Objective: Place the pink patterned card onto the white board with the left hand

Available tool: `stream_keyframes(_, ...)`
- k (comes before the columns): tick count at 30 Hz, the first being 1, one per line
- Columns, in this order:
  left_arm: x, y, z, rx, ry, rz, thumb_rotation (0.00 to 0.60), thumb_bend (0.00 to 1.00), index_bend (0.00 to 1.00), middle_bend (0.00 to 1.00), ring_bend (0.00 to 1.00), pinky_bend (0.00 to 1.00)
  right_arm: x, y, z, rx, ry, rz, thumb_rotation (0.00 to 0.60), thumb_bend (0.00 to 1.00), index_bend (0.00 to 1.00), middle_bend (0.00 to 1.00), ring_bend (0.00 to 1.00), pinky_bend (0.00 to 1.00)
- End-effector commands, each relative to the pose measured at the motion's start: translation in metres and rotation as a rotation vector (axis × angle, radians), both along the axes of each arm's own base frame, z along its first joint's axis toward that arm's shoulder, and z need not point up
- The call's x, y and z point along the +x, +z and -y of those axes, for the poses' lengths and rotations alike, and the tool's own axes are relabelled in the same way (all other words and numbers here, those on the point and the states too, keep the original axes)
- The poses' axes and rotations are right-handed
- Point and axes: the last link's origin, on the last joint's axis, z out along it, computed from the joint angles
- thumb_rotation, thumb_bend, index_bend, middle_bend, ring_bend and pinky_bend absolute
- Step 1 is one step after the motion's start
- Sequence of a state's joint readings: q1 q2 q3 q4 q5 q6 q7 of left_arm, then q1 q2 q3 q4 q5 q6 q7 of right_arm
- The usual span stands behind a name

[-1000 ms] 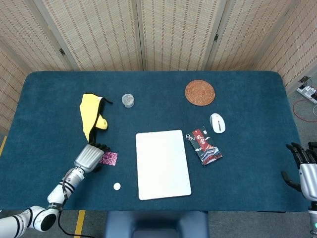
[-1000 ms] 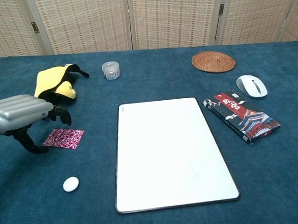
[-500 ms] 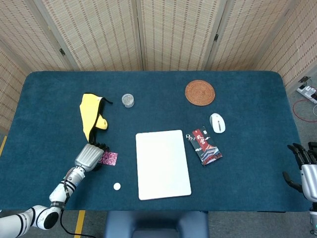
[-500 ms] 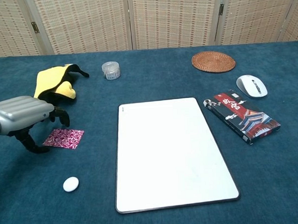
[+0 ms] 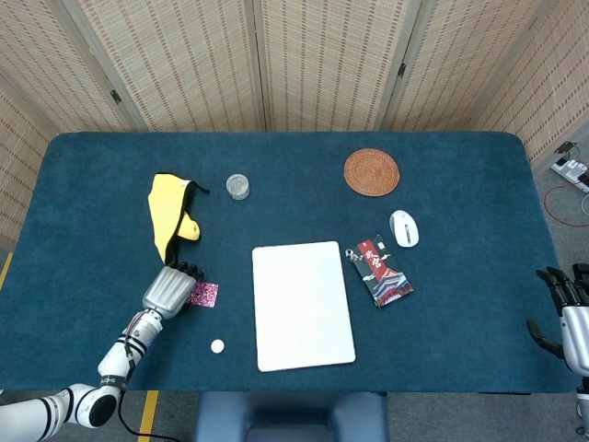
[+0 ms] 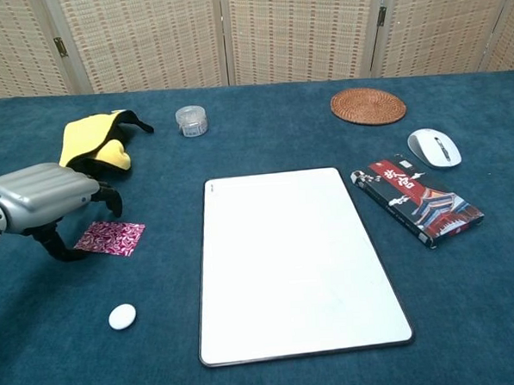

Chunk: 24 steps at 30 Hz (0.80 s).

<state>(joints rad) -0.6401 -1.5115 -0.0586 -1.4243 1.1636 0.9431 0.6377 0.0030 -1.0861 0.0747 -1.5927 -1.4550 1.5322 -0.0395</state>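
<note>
The pink patterned card (image 6: 111,238) (image 5: 202,295) lies flat on the blue cloth, left of the white board (image 6: 294,259) (image 5: 302,304). My left hand (image 6: 42,197) (image 5: 168,288) hovers over the card's left edge, fingers curled downward and apart, thumb low beside the card; it holds nothing. The chest view shows a gap between fingertips and card. My right hand (image 5: 563,308) shows only in the head view, at the far right table edge, fingers spread and empty.
A yellow cloth (image 6: 97,140) lies behind the left hand. A small white pebble (image 6: 122,316) sits in front of the card. A clear round jar (image 6: 191,121), a woven coaster (image 6: 368,106), a white mouse (image 6: 434,146) and a red-black packet (image 6: 417,200) lie farther right.
My left hand has shifted slightly toward the card and a little farther back on the table. The card has not moved, and the right hand has shifted slightly to the right.
</note>
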Motion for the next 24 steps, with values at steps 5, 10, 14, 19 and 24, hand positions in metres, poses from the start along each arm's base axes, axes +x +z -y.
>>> stream_keyframes(5,0.0066,-0.0046,0.0007,0.009,-0.003,-0.032,0.600,0.31,0.32,0.26,0.24,0.23,-0.0028,0.0002,-0.0012,-0.003,-0.006,0.006,0.600,0.31,0.15,0.18,0.25,0.16)
stream_keyframes(10,0.0091,-0.0068,0.0011,0.008,-0.007,-0.058,0.600,0.31,0.32,0.25,0.23,0.23,-0.0047,0.0004,-0.0020,-0.002,-0.009,0.014,0.600,0.31,0.15,0.18,0.25,0.16)
stream_keyframes(14,0.0102,-0.0088,0.0013,0.010,-0.010,-0.078,0.600,0.31,0.32,0.25,0.23,0.23,-0.0061,0.0006,-0.0023,-0.002,-0.011,0.015,0.600,0.31,0.15,0.18,0.25,0.16)
stream_keyframes(19,0.0108,-0.0112,0.0018,0.009,-0.010,-0.082,0.600,0.31,0.35,0.25,0.23,0.23,-0.0070,0.0007,-0.0020,-0.002,-0.012,0.017,0.600,0.31,0.15,0.18,0.25,0.16)
stream_keyframes(24,0.0112,-0.0126,0.0024,0.009,-0.011,-0.078,0.600,0.32,0.38,0.24,0.23,0.23,-0.0078,0.0004,-0.0015,-0.002,-0.014,0.019,0.600,0.31,0.16,0.18,0.25,0.16)
